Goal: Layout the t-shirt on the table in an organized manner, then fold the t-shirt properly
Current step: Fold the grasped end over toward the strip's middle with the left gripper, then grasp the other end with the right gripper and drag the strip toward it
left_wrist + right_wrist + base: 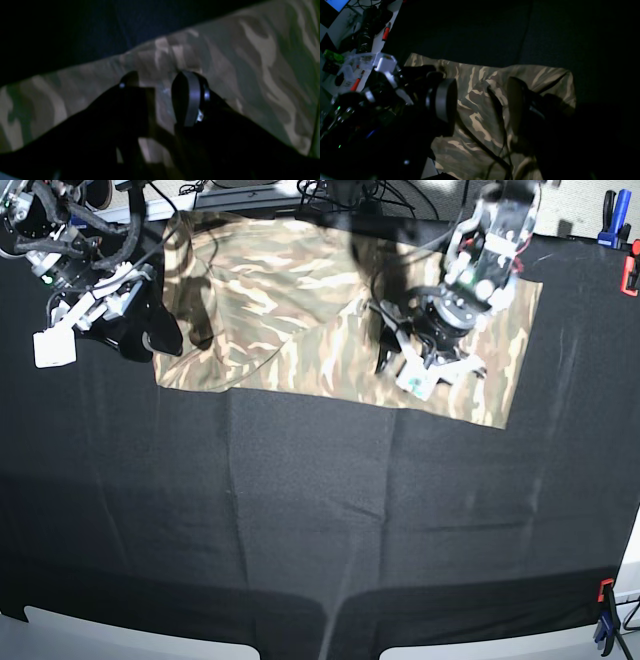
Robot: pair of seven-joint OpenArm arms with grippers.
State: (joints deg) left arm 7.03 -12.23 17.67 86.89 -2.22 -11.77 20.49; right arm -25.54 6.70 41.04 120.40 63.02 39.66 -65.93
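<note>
My left pincer (160, 97) hangs parted and empty just over the t-shirt (300, 290), which lies creased at the bench's (300, 510) far edge. My right pincer (482, 105) gapes wide above its other end; grabbing doubled layers could bunch the cloth

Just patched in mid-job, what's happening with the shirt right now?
The camouflage t-shirt lies spread near the far edge of the black table, partly folded, with one flap doubled over diagonally. The left gripper hovers over the shirt's right part in the base view, jaws apart with nothing between them. The right gripper sits at the shirt's other edge, jaws wide open, not gripping any cloth. Neither arm is holding the shirt at this moment.
</note>
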